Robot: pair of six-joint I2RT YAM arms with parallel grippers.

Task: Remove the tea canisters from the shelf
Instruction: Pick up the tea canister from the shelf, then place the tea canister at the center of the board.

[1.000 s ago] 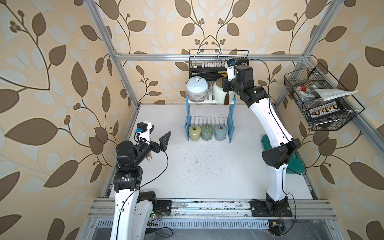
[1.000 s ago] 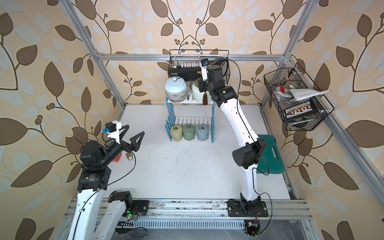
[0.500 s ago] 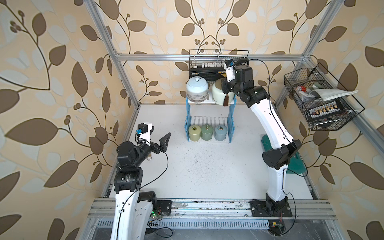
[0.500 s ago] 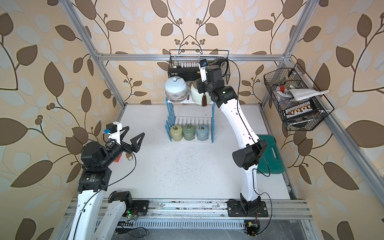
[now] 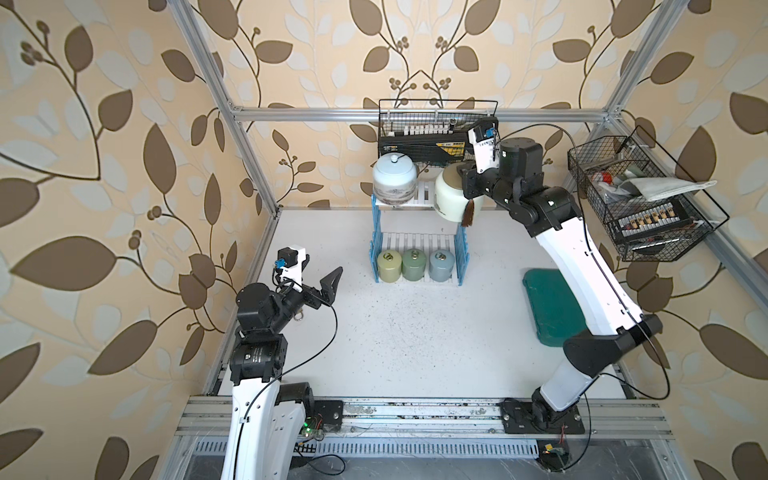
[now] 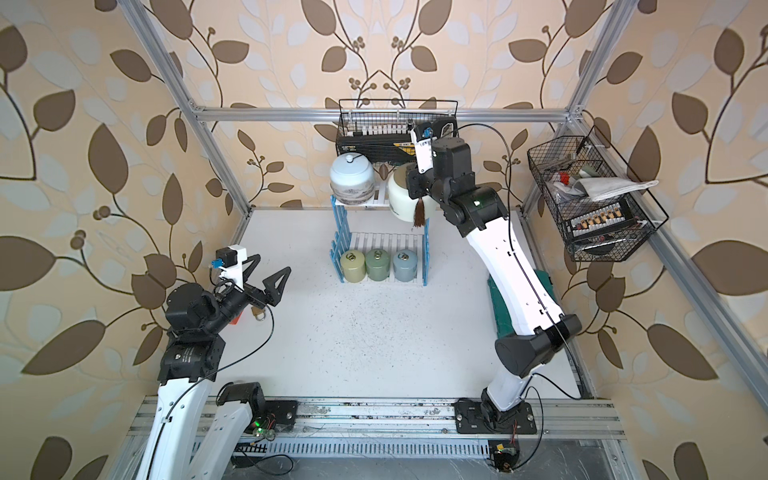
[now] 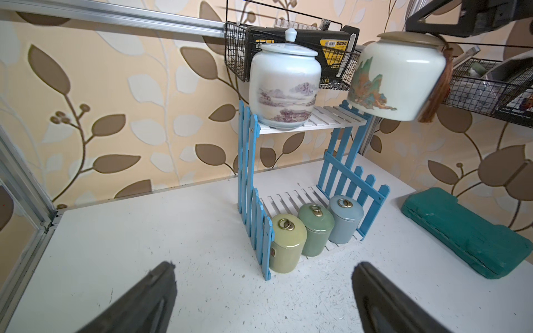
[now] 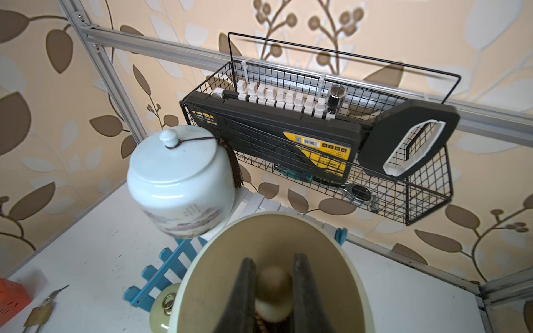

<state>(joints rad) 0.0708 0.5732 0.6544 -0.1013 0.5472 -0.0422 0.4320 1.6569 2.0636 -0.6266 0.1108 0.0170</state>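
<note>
In a top view, the cream canister (image 5: pixel 451 199) is held tilted just above the end of the shelf (image 5: pixel 376 237)'s upper tier, hung from the right end effector (image 5: pixel 460 173); open surface (image 5: pixel 415 332) lies in front. In the left wrist view, the left end effector (image 7: pixel 262 268) is seen spread and empty, well apart from the three small canisters (image 7: pixel 315 227) on the lower tier. In the right wrist view, the lid knob (image 8: pixel 274 288) is seen pinched between the jaws, with the wire basket (image 8: pixel 427 201) near behind.
</note>
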